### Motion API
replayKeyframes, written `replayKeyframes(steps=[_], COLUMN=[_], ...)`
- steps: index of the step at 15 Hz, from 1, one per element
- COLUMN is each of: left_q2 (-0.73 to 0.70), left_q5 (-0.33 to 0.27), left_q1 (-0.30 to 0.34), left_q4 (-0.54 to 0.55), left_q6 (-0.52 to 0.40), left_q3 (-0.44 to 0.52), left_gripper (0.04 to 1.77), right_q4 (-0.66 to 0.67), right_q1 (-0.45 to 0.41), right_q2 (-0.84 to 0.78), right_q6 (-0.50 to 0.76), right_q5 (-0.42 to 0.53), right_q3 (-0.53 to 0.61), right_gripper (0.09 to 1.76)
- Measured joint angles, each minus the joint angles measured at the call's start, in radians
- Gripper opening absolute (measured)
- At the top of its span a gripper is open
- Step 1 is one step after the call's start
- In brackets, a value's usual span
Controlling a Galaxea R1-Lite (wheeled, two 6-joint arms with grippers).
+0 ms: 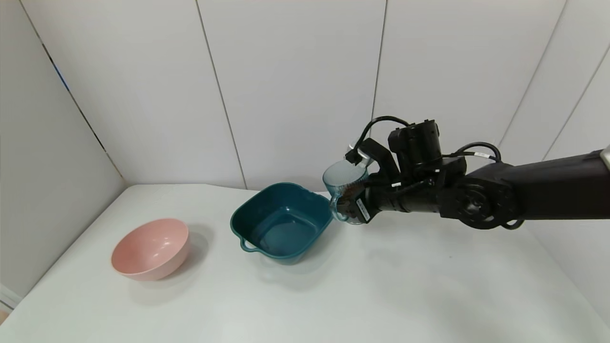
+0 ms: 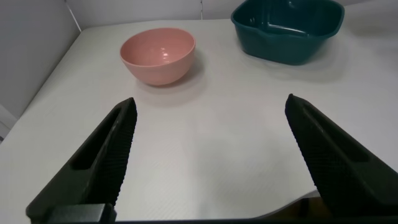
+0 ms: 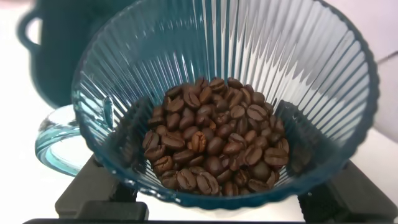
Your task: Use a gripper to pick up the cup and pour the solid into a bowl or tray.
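Note:
My right gripper (image 1: 350,197) is shut on the ribbed pale blue-green cup (image 1: 344,186) and holds it in the air just right of the dark teal squarish bowl (image 1: 281,221), tilted a little toward it. In the right wrist view the cup (image 3: 298,68) fills the frame, with many dark brown coffee beans (image 3: 214,146) lying in its lower side; its loop handle (image 3: 53,140) sticks out, and the teal bowl (image 3: 59,56) shows behind. The teal bowl looks empty. My left gripper (image 2: 208,109) is open and empty over the near table, away from the bowls.
A round pink bowl (image 1: 151,247) stands on the white table (image 1: 381,286) left of the teal bowl; it also shows in the left wrist view (image 2: 158,55), beside the teal bowl (image 2: 287,31). White wall panels close the back and left side.

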Motion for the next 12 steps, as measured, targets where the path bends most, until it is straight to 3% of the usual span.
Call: replayKeyframes(steps=[10, 12], left_q2=[0.0, 0.0], left_q5=[0.0, 0.0], left_q1=[0.0, 0.0], left_q4=[0.0, 0.0], left_q6=[0.0, 0.0], left_q3=[0.0, 0.0], left_gripper=[1.72, 1.72], right_q4=[0.478, 0.506], right_q1=[0.113, 0.127], right_q2=[0.155, 0.189], right_q6=[-0.09, -0.129], right_q5=[-0.32, -0.389], right_q3=[-0.438, -0.482], right_gripper=[1.38, 1.38])
